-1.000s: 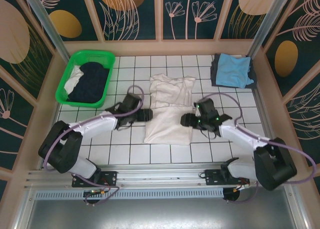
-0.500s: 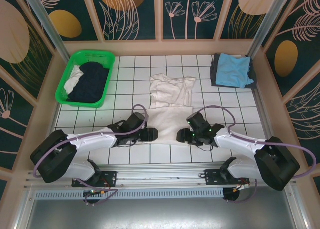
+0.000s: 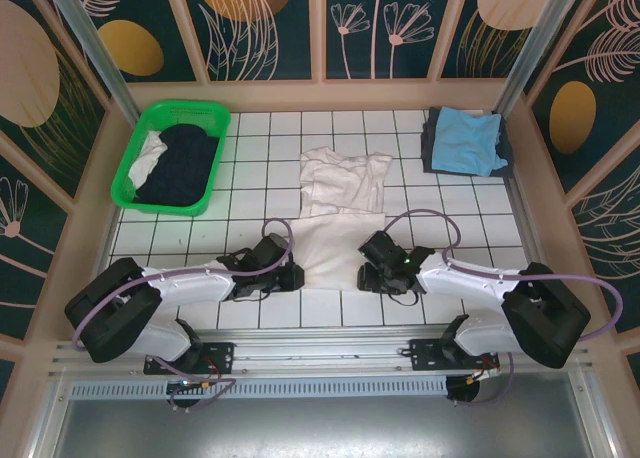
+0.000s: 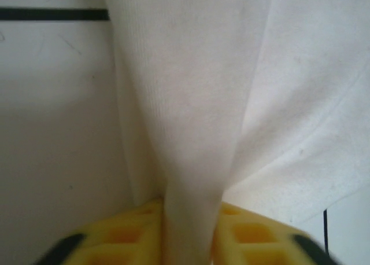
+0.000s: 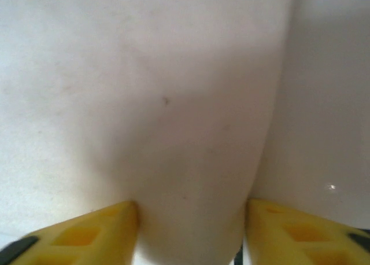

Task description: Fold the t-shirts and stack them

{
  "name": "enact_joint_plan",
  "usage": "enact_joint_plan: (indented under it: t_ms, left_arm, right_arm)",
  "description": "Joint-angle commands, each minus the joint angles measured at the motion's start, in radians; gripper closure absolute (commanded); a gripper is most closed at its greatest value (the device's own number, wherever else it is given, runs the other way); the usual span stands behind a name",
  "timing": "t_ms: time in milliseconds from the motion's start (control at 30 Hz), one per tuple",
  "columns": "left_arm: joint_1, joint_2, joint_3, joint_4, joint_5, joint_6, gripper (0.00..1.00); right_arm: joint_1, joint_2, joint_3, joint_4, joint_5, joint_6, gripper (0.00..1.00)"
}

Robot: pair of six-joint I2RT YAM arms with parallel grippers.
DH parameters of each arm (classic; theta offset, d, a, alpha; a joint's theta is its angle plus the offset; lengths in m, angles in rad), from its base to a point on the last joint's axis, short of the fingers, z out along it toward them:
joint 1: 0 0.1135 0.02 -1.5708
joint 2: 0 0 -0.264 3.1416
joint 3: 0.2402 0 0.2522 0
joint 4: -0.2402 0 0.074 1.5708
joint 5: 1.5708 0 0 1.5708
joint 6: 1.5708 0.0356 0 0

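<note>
Two robot arms work the near edge of a white t-shirt [image 3: 340, 213] that lies lengthwise in the middle of a white tiled table [image 3: 180, 233]. The left gripper [image 3: 293, 276] sits at the shirt's near left corner and the right gripper [image 3: 366, 276] at its near right corner, both low over the tiles. In the left wrist view, the left arm's yellow fingers [image 4: 127, 233] are pinched nearly together on a narrow, upright fold of the white cloth, with the rest of the fabric spreading away over a black grout line. In the right wrist view, the right arm's yellow fingers [image 5: 92, 233] stand wider apart, and a broad ridge of the same cloth fills the gap from one finger to the other. A green slotted basket [image 3: 128, 178] sits at the far left corner of the table, holding a dark navy t-shirt [image 3: 185, 158] with a bit of white cloth [image 3: 148, 158] beside it. At the far right corner, a light blue t-shirt [image 3: 468, 140] lies folded on top of a dark grey t-shirt [image 3: 432, 146], well apart from both arms.
</note>
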Motion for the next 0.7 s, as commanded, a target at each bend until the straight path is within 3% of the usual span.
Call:
enact_joint_plan:
  t_ms: [0, 100, 200, 333, 500, 667]
  left_arm:
    - [-0.008, -0.017, 0.028, -0.013, 0.024, 0.01, 0.9]
    - [-0.007, -0.037, 0.1, -0.056, 0.0, 0.036, 1.0]
    - [-0.007, -0.054, 0.176, -0.107, -0.035, 0.061, 1.0]
    - [-0.005, -0.064, 0.3, -0.179, -0.11, 0.096, 1.0]
    - [0.018, 0.012, 0.525, -0.26, -0.199, 0.176, 1.0]
    - [0.104, 0.139, 0.706, -0.278, -0.161, 0.233, 1.0]
  right_arm:
    - [0.006, 0.016, 0.011, -0.003, -0.021, 0.012, 0.73]
    - [-0.018, -0.015, 0.068, -0.08, 0.025, -0.002, 0.9]
    - [-0.053, -0.092, 0.134, -0.125, 0.057, -0.028, 1.0]
    - [-0.15, -0.166, 0.219, -0.127, 0.032, -0.108, 1.0]
    - [-0.267, -0.115, 0.385, -0.178, 0.021, -0.236, 1.0]
    - [-0.402, -0.018, 0.527, -0.117, -0.063, -0.325, 1.0]
